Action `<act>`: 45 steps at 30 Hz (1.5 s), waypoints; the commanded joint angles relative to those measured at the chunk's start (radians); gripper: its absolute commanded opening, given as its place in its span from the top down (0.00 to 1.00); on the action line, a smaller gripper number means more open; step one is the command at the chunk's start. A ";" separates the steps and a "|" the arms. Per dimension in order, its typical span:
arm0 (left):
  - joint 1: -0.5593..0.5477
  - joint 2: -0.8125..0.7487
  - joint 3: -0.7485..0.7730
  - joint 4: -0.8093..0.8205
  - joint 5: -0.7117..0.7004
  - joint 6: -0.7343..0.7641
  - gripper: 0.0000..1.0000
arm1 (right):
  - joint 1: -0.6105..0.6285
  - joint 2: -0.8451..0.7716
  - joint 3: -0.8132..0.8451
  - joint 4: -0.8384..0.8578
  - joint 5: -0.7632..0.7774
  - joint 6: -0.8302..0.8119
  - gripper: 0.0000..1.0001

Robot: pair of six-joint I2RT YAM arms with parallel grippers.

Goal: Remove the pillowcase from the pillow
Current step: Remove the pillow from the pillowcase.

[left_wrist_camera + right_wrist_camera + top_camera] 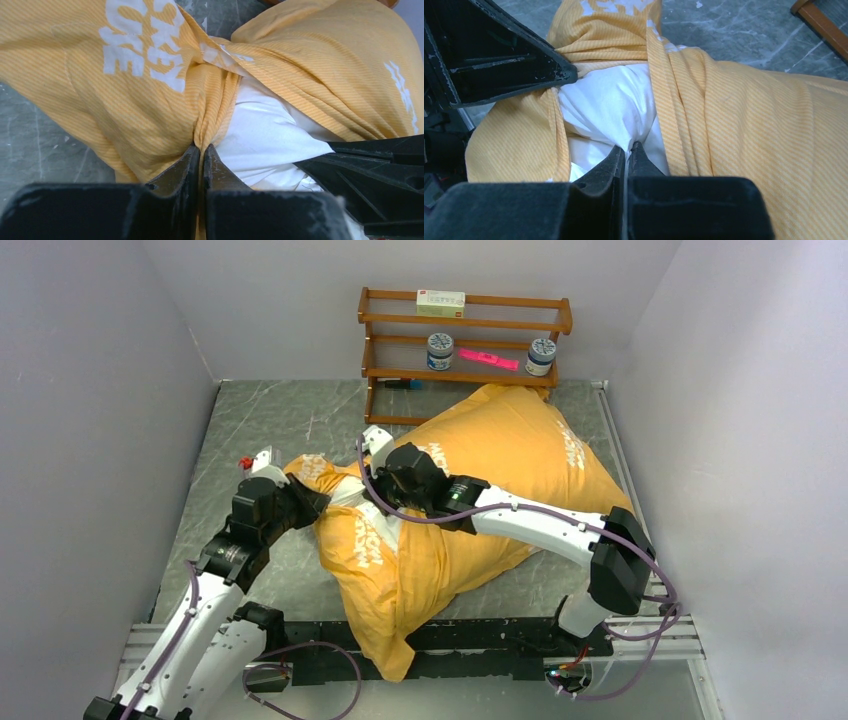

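Here, towards the left side of the grey marbled bench (pixel 290 420), the left hand (pixel 201 147) has its two black fingers pressed together on a bunched fold of the orange-yellow striped fabric pillowcase (pixel 500 460), at the rim of its mouth. Just beside that fold, a bulge of the plump white stuffed pillow (pixel 265 135) shows through the opening. The right hand (pixel 628 146), close to the left one, is clamped shut on a pinch of this white fabric. The rest of the pillow is still inside the case, which lies from the middle of the bench out towards the far right corner, one loose corner hanging over the near edge. A brown wooden rack (pixel 480 373) stands at the far edge, touching the case.
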 commanded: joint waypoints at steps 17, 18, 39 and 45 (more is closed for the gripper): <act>0.032 0.163 0.178 -0.200 -0.020 0.238 0.33 | -0.069 -0.053 0.010 -0.029 0.054 -0.119 1.00; 0.032 0.173 0.185 -0.203 -0.014 0.243 0.33 | -0.067 -0.053 0.012 -0.028 0.055 -0.118 1.00; 0.032 0.135 0.047 -0.242 -0.393 0.088 0.54 | -0.060 -0.165 -0.049 0.014 0.189 -0.104 1.00; 0.032 0.159 0.057 -0.222 -0.372 0.147 0.50 | -0.059 -0.165 -0.033 -0.003 0.093 -0.132 1.00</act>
